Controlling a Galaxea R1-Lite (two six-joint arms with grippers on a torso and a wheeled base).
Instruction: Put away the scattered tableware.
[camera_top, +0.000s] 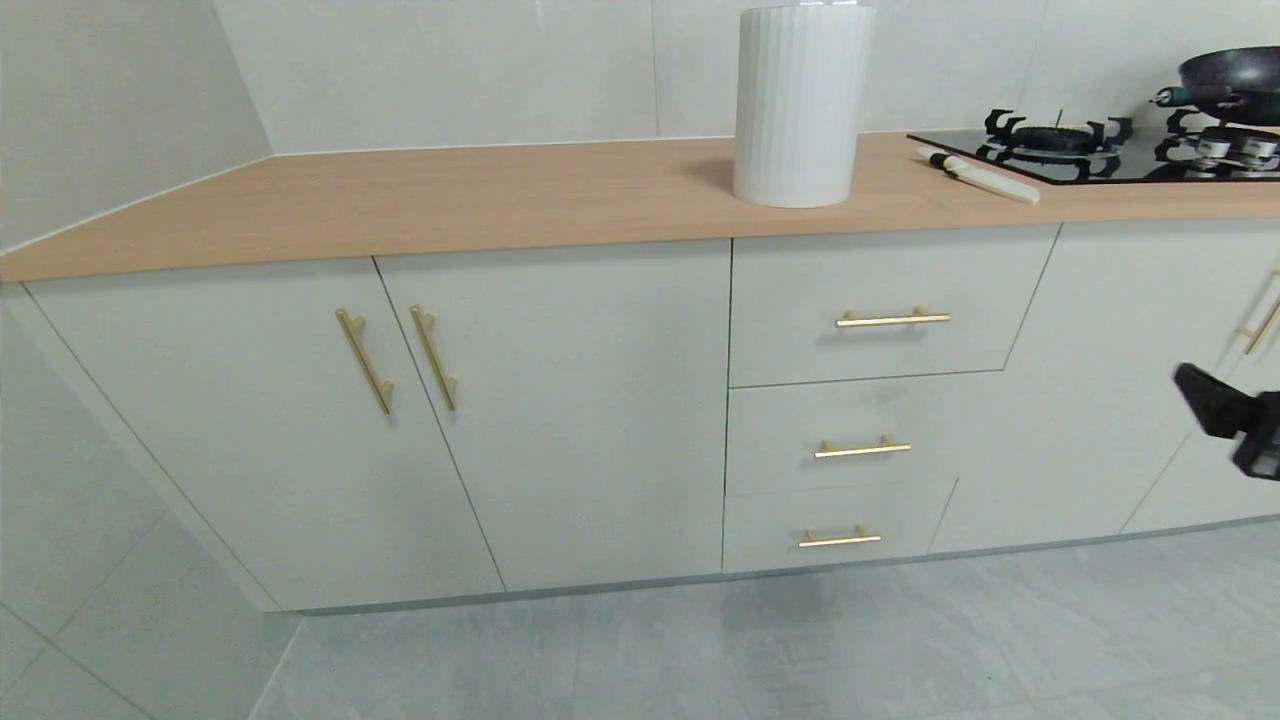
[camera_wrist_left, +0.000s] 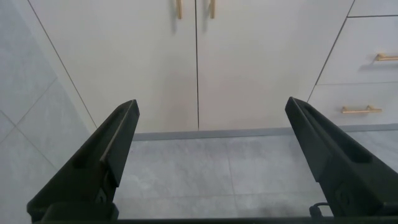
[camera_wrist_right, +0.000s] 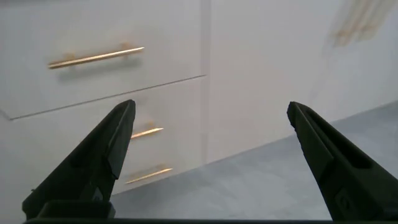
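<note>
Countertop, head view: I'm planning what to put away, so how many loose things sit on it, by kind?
White ribbed canister: 1
Knife: 1
Black pan, on the hob: 1
Total: 3

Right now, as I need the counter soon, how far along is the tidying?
Done: nothing that I can see; the knife lies on the counter by the stove, and the drawers are shut. In hand: nothing; the left gripper and right gripper are open and empty. Left: pick up the knife and stow it.
</note>
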